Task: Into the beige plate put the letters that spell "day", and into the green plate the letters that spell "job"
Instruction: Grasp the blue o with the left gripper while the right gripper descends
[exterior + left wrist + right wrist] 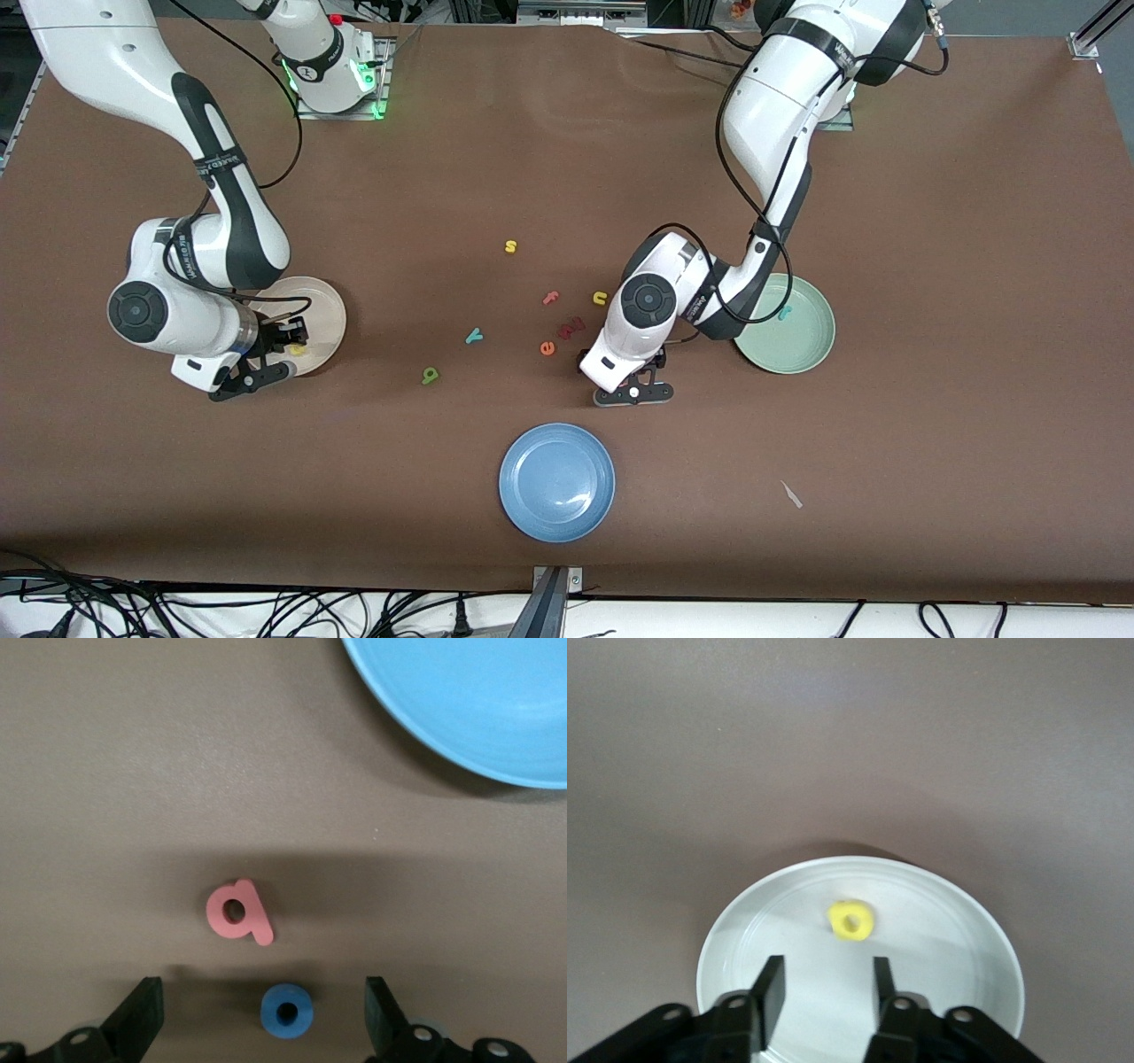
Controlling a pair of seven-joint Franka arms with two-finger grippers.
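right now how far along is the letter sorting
Done: yellow a lies in the beige plate, teal j in the green plate. In hand: nothing gripped; the open left hand straddles the blue o, and the right hand is open above the a. Left: o, pink a, green d, teal y.

Left gripper (pixel 264 1020) with fingers (pixel 140 1014) spread wide over the brown table (pixel 106 771). Blue o (pixel 287 1011) lies between the fingers. Pink a (pixel 237 912) rests just beside the o, apart from it. Blue plate (pixel 478 700) lies well apart from the o.
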